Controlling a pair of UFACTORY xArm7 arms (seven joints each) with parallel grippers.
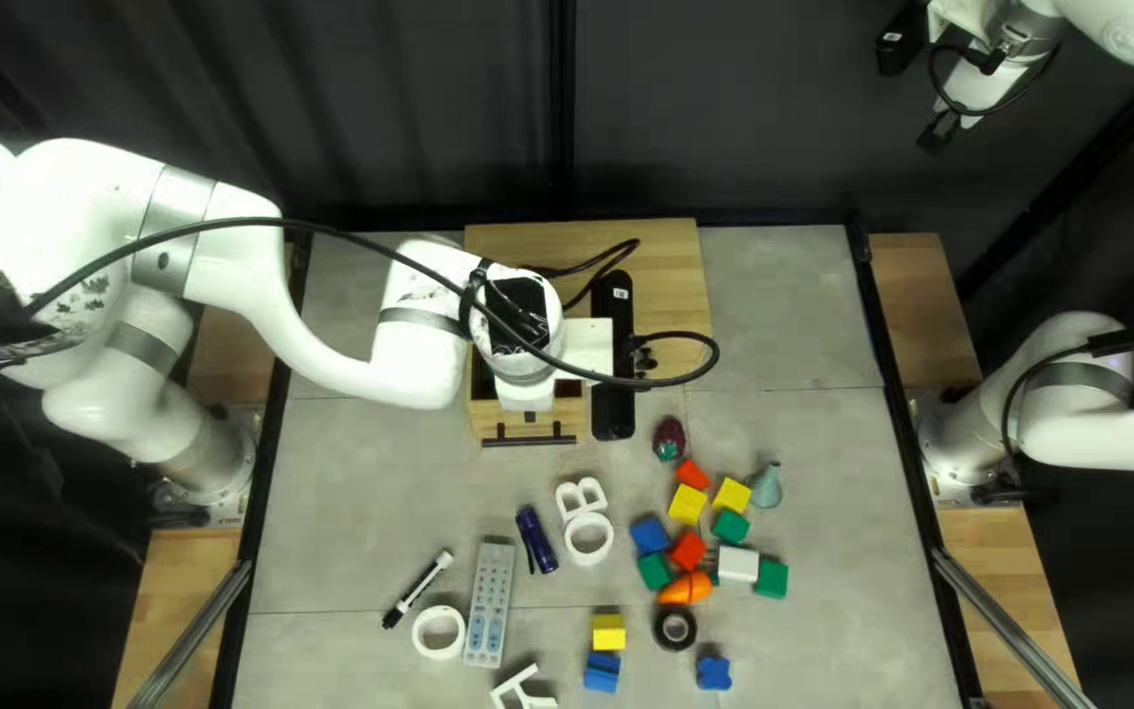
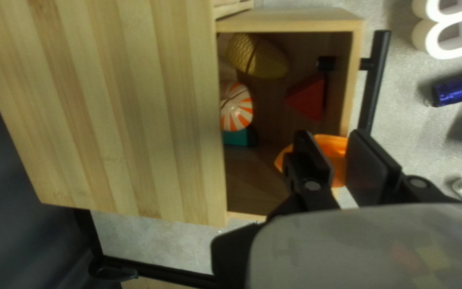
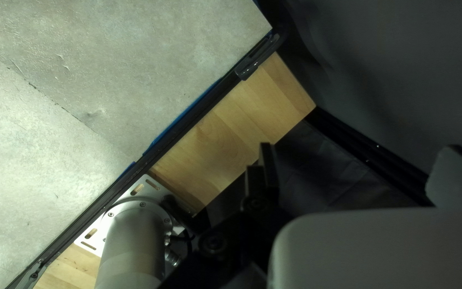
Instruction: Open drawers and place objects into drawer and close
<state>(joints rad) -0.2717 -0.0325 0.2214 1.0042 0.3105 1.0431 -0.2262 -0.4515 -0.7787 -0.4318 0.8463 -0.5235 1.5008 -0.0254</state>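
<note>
In the top left view my left gripper [image 1: 613, 355] is over the wooden drawer box [image 1: 666, 282], its fingertips hidden. In the left wrist view this gripper [image 2: 339, 155] is shut on an orange object [image 2: 331, 152], above the front wall of the pulled-out drawer [image 2: 290, 20]. Inside that drawer are a yellow textured piece [image 2: 258, 56], a striped orange-and-white piece [image 2: 236, 109], a teal piece [image 2: 235, 137] and a red piece [image 2: 308, 97]. My right gripper [image 1: 902, 40] is high at the top right, away from the box; in the right wrist view this gripper [image 3: 351, 166] is open, holding nothing.
On the table lie several coloured blocks [image 1: 687, 504], an orange carrot-like piece [image 1: 685, 588], black tape [image 1: 675, 628], a remote [image 1: 490, 604], a marker [image 1: 418, 587], a blue flashlight [image 1: 537, 538], white rings [image 1: 588, 538] and white letters [image 1: 580, 498]. The drawer's black handle [image 2: 374, 85] sticks out in front.
</note>
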